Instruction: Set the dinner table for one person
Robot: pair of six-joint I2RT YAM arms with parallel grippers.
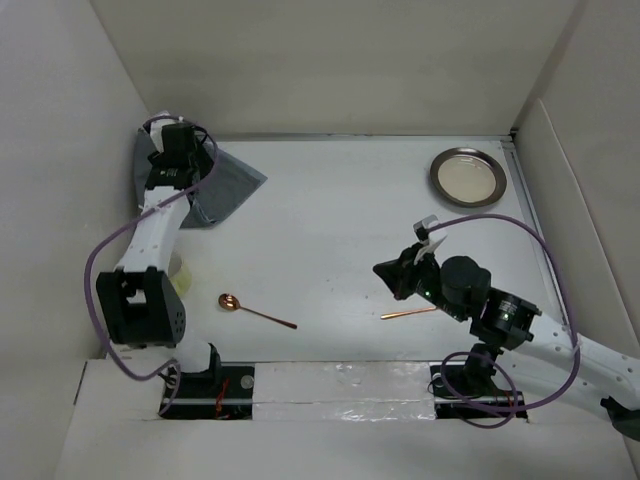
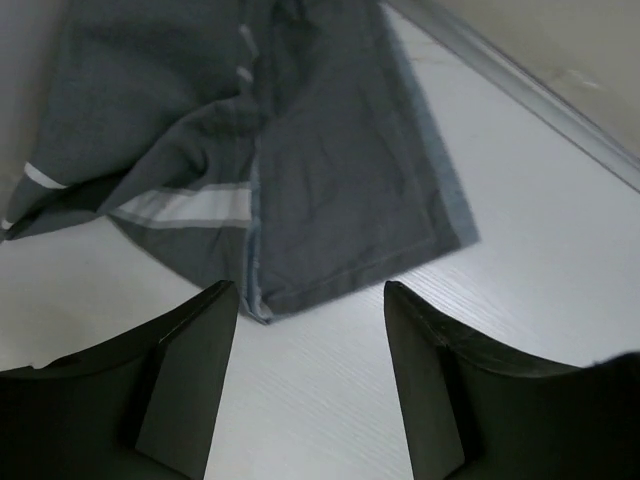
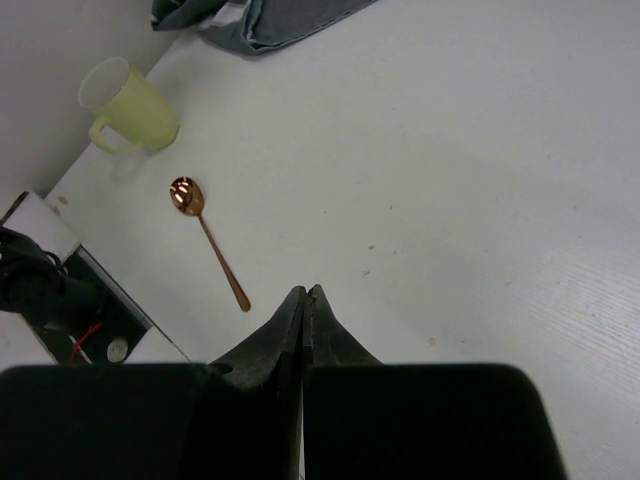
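Note:
The dinner table is a white surface with white side panels. A dark grey striped placemat lies crumpled in the far left corner; it also shows in the left wrist view. My left gripper hovers over it, and in its wrist view it is open and empty just short of the cloth's near edge. My right gripper is shut and empty above the table's near right; in its wrist view the fingers meet. A copper spoon lies near the front left and shows in the right wrist view.
A round silver plate sits at the far right. A copper utensil handle pokes out from under the right arm. A pale green cup stands by the left arm, partly hidden in the top view.

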